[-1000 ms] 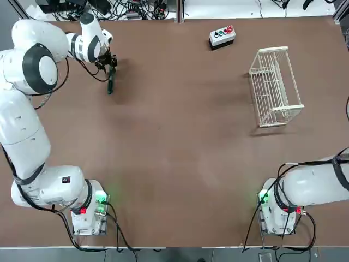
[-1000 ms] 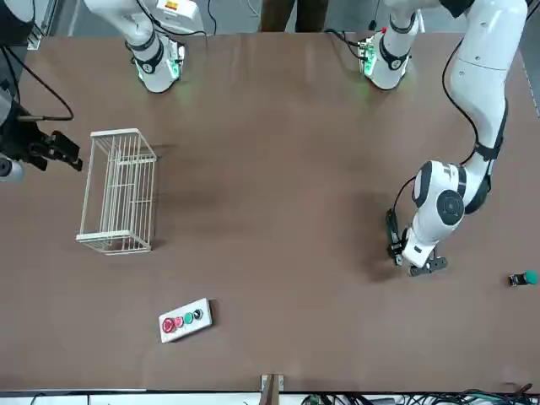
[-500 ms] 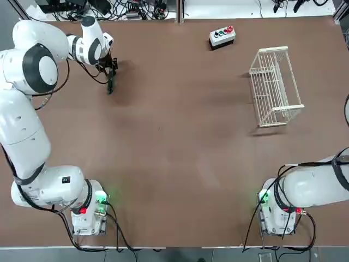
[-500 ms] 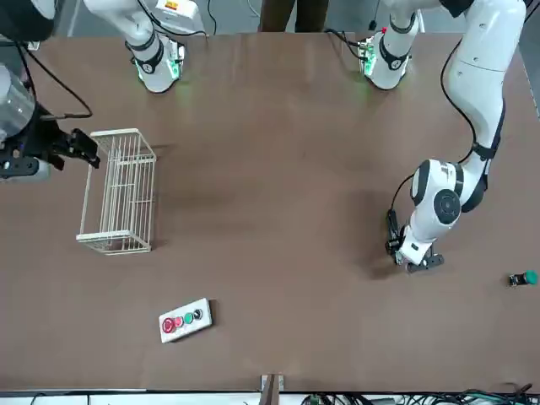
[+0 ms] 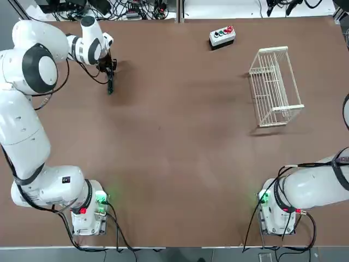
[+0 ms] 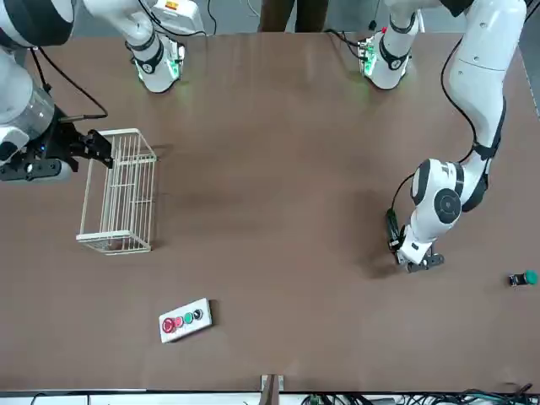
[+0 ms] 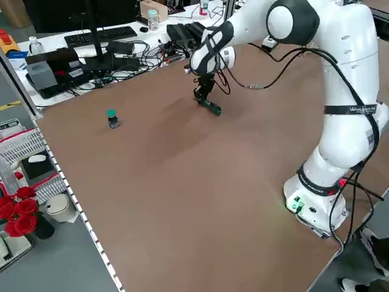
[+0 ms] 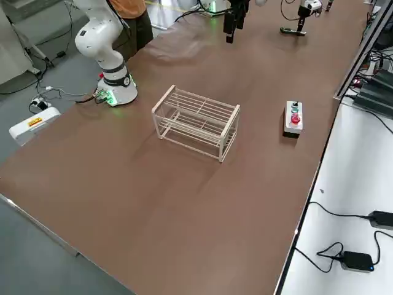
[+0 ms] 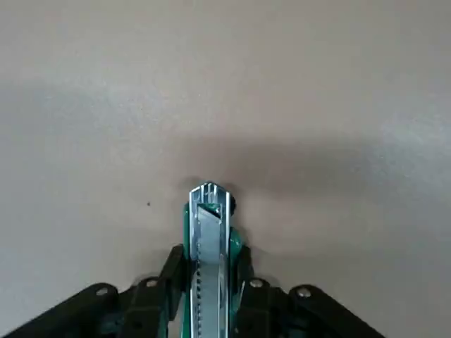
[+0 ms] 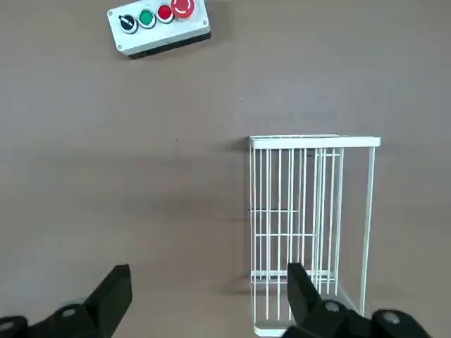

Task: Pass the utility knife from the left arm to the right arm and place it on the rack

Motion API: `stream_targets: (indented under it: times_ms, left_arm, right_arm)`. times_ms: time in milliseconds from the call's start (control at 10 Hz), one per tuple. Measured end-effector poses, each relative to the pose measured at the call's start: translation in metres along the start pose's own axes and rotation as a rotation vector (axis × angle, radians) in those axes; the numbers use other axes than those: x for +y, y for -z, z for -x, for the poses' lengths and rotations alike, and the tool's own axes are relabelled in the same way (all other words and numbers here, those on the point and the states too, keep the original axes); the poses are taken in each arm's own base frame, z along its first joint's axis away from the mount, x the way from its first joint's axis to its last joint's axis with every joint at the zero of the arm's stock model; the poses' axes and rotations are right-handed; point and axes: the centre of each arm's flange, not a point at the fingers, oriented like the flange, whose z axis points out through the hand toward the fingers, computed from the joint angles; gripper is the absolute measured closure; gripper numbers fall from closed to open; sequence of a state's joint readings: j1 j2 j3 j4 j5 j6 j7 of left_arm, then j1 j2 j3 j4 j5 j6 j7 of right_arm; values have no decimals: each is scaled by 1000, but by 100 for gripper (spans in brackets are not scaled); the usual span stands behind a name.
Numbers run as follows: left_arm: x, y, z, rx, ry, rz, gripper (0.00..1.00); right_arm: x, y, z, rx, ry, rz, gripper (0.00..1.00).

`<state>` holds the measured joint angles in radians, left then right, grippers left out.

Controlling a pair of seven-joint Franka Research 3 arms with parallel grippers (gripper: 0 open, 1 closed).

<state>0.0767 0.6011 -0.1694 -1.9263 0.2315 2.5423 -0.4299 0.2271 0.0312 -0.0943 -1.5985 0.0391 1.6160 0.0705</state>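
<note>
left tool [image 9: 209,296] clamped on utility knife [image 9: 208,239], handle end hidden between fingers | right tool [image 10: 204,299] apart above rack [image 10: 310,232], cut off in top view

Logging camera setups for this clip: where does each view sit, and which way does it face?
Top: overhead; both bases at bottom, left end effector on utility knife.
Front: across the table, facing the robot; right end effector beside rack.
Left side: raised; left arm.
Right side: raised; rack, button box.
Left wrist: fingers clamp the knife.
Right wrist: open fingers above the rack.
Top and front share knife, rack and box.
</note>
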Motion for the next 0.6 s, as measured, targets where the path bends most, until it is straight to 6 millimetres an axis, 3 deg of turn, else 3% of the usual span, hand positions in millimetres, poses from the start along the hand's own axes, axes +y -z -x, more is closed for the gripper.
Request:
stream_targets:
  times_ms: [300,600]
  left_arm:
    - [0,9,-3,7,18,4,67]
    - [2,53,-15,-61,85,14,67]
  right_arm:
    - [-5,0,0,6,9,-1,0]
    - [-42,2,3,21,77,-5,0]
